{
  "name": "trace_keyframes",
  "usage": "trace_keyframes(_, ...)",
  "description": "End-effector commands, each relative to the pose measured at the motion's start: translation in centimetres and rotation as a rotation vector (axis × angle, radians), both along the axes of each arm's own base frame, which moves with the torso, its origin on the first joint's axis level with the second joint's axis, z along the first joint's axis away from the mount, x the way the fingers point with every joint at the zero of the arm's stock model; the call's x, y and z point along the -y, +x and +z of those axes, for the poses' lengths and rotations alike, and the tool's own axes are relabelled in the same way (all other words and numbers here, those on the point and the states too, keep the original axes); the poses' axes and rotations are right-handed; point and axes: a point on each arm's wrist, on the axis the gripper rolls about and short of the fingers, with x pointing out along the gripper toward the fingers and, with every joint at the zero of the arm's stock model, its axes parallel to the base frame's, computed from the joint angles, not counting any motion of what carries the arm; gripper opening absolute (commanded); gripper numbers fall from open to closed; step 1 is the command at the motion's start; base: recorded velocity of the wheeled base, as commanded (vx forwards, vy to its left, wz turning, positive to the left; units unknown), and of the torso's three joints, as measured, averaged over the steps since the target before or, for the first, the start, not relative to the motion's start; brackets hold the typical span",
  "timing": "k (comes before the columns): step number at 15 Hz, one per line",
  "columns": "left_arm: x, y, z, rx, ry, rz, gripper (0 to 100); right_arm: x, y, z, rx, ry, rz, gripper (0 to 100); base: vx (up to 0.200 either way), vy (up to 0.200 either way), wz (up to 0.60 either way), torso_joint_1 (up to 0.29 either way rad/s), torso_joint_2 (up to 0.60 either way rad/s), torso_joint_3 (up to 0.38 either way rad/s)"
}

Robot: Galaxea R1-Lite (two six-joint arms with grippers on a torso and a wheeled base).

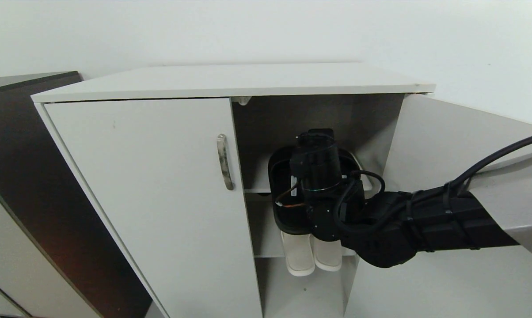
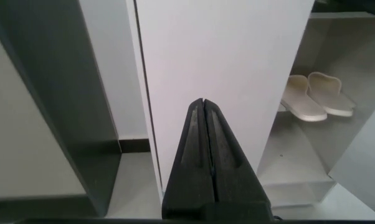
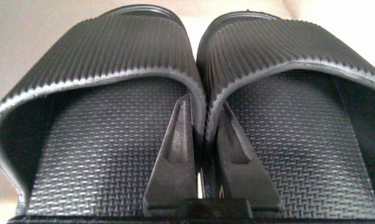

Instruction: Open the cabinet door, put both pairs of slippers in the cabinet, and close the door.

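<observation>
Black slippers (image 1: 280,190) are held as a pair by the right gripper (image 3: 204,121). Its fingers (image 3: 175,155) are almost closed, with the two inner strap edges pinched together between them. In the head view the pair is seen at frame centre, inside the cabinet (image 1: 230,81), at the upper shelf (image 1: 256,182). Whether the soles are down on it cannot be told.

White slippers (image 1: 299,258) are laid on the shelf below, ends at or just past its front edge. The right door (image 1: 429,145) is open at frame right and the left door (image 1: 151,190) is shut. The left gripper (image 2: 204,109) is pressed fully closed on nothing, facing the left door.

Step judged: black pair being placed.
- Soles should be set flat on the shelf before release.
- The pair should be pushed deep enough that nothing is left past the shelf front, else door closure could be blocked.
- Fingers should be opened just enough to free the straps, then drawn straight back so nothing is snagged and dragged out.
</observation>
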Motion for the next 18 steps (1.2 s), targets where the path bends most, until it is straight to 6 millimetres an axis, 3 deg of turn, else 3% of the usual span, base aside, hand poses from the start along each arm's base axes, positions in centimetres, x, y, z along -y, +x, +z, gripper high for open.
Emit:
trace_keyframes(1, 0.0, 0.0, 0.0, -0.002, 0.000, 0.000, 0, 0.1, 0.6, -0.5, -0.007, -0.008, -0.011, 0, 0.000, 0.000, 0.00, 0.000, 0.00, 0.000)
trace_keyframes(9, 0.0, 0.0, 0.0, 0.000, -0.002, 0.000, 0, 0.0, 4.8, -0.2, -0.015, -0.013, -0.073, 0, 0.000, 0.000, 0.00, 0.000, 0.00, 0.000)
trace_keyframes(18, 0.0, 0.0, 0.0, 0.000, -0.003, 0.000, 0, -0.5, 7.1, 1.0, -0.019, -0.001, -0.054, 0, 0.000, 0.000, 0.00, 0.000, 0.00, 0.000)
